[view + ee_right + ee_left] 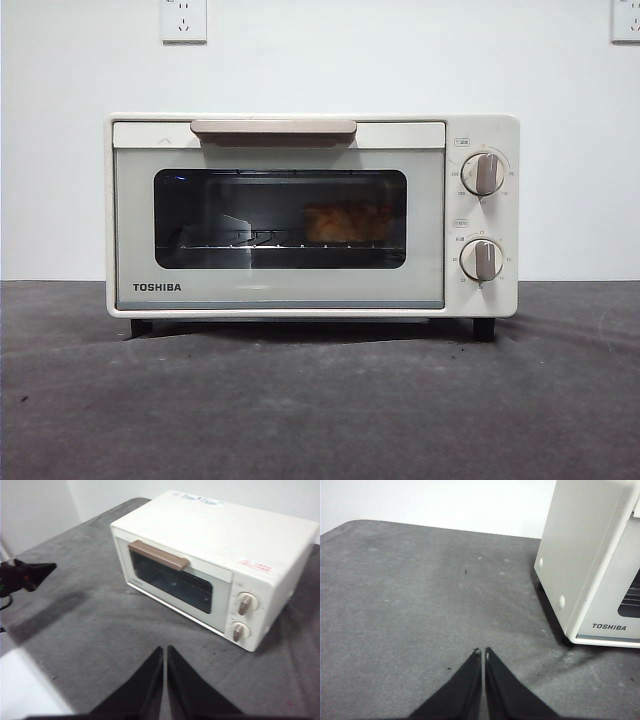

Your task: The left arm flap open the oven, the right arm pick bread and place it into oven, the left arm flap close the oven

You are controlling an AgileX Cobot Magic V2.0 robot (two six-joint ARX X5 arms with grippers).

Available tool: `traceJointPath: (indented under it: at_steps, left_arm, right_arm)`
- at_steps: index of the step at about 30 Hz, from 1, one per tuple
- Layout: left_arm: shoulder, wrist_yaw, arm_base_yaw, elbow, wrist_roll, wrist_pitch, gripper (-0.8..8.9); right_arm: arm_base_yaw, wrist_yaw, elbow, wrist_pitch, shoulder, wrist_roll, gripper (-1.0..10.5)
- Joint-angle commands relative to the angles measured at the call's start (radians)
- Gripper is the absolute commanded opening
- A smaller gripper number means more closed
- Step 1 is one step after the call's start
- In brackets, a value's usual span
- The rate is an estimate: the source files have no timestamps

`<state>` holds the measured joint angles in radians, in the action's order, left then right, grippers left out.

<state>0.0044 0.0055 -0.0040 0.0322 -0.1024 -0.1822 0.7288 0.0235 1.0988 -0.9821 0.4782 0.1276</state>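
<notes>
A: Where does the TOSHIBA toaster oven (311, 215) sit relative to the grippers?

B: It stands on the dark grey table (320, 400) with its door closed, the beige bar handle (273, 128) up at the top edge. The left gripper (483, 651) hangs above bare table off the oven's plain side wall, near its front corner but not touching it; its jaws are pressed together with only a thin seam between them, holding nothing. The right gripper (164, 649) is raised in front of the oven, on the side of the two knobs (245, 603), well apart from it, its jaws likewise closed on nothing.

A: And the bread?

B: The bread (347, 222) lies inside the oven, on the wire rack (250, 240), toward the knob side of the window. It shows as a golden-orange lump through the dark glass.

A: What of the surface and the room?

B: The table has a matte, slightly mottled grey cover. A plain white wall stands behind it, with a wall socket (184, 20) above the oven and another (626, 20) cut off at the top corner.

A: Anything hard to make out?

B: The glass dims the bread, so its shape is vague. The right wrist view catches the left gripper (35, 573) as a dark wedge at the edge. The left wrist view shows only the oven's side and one corner of the door.
</notes>
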Motion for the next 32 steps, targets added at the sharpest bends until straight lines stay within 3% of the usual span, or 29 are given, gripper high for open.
traceJointPath:
  at_steps: [1, 11, 17, 25, 32]
  left_arm:
    - [-0.001, 0.001, 0.001, -0.020, 0.005, -0.005, 0.20]
    - [-0.001, 0.001, 0.001, -0.020, 0.005, -0.005, 0.20]
    - [-0.001, 0.001, 0.001, -0.020, 0.005, -0.005, 0.20]
    - [-0.001, 0.001, 0.001, -0.020, 0.005, -0.005, 0.20]
    - [-0.001, 0.001, 0.001, -0.020, 0.005, -0.005, 0.20]
  right_arm:
    - [-0.058, 0.002, -0.028, 0.043, -0.003, -0.006, 0.1]
    - [-0.524, 0.036, -0.596, 0.668, -0.230, -0.020, 0.1]
    - [-0.702, 0.109, -0.909, 0.918, -0.368, -0.061, 0.1]
    - [-0.753, 0.107, -1.088, 0.952, -0.475, -0.061, 0.1]
    - [-0.754, 0.073, -1.089, 0.809, -0.475, -0.073, 0.1]
